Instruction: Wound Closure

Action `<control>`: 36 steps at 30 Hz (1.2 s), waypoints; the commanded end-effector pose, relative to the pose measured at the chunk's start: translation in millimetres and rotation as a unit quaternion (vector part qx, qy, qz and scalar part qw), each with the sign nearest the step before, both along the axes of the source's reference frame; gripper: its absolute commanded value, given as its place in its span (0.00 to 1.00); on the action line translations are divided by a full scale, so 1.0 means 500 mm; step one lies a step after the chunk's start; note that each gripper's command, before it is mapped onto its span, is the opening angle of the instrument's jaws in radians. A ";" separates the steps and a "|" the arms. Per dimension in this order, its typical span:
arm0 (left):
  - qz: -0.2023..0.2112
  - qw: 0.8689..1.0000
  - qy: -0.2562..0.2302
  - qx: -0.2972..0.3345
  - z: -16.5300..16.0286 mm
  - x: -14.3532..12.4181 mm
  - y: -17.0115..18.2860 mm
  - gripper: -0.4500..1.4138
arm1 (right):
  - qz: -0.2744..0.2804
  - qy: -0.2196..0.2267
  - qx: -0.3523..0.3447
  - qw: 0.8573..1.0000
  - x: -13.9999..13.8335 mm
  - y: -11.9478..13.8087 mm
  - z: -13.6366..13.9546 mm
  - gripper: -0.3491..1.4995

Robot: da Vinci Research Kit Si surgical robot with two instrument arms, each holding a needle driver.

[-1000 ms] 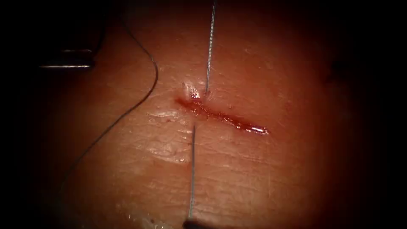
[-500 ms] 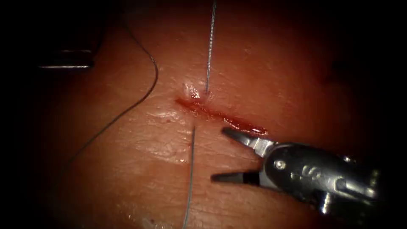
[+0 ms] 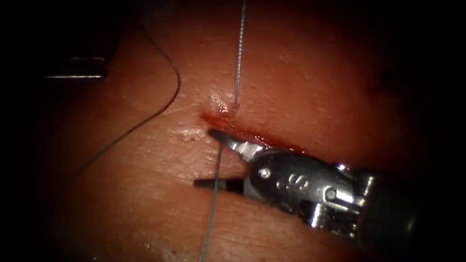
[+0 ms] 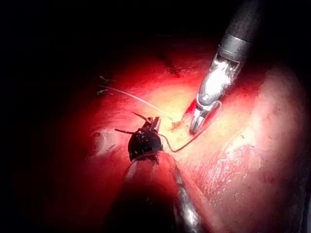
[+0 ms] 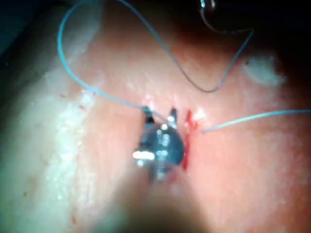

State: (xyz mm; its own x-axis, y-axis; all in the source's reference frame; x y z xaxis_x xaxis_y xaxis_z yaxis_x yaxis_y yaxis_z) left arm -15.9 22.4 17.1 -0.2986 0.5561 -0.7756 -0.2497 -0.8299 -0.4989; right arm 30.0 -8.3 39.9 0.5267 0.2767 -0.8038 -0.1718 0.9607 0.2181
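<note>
Right tool (image 3: 209, 157) sits at the cut (image 3: 252, 133), jaws wide open, holding nothing. Upper jaw tip is at the cut's left end; lower jaw points left over the tissue (image 3: 301, 77) just below the cut. The thread (image 3: 213, 204) leaving the tissue below the cut runs between the two jaws, not clamped.

A second thread strand enters the tissue just above the cut's left end and goes straight up. So one stitch already crosses the cut near its left end. A darker loose loop of thread lies well to the left of the cut.

In the left wrist view the left tool (image 4: 146, 127) is away from the cut; can't confirm anything held.

Needle: can't place it reliably. No needle at the cut, none in the right tool.

Step, my read: going for the thread strand below the cut. Next move calls for closing squarely on the strand without catching tissue.

Cut looks like a short slanted slit, wet with red fluid (image 3: 286, 143), edges not yet drawn together. Tissue around it is glossy.
</note>
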 end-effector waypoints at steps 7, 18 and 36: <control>0.001 1.000 -0.001 -0.001 0.0010 -0.0007 0.0007 0.00 | -0.063 -0.046 0.010 0.997 -0.0046 -0.0091 -0.0027 0.00; 0.000 1.000 -0.001 -0.002 0.0012 -0.0008 0.0006 0.00 | -0.086 0.033 0.050 0.994 -0.0008 -0.0240 -0.0203 0.00; 0.001 1.000 0.001 -0.002 0.0016 -0.0008 0.0004 0.00 | 0.045 0.001 -0.025 0.999 -0.0097 -0.0005 -0.0080 0.98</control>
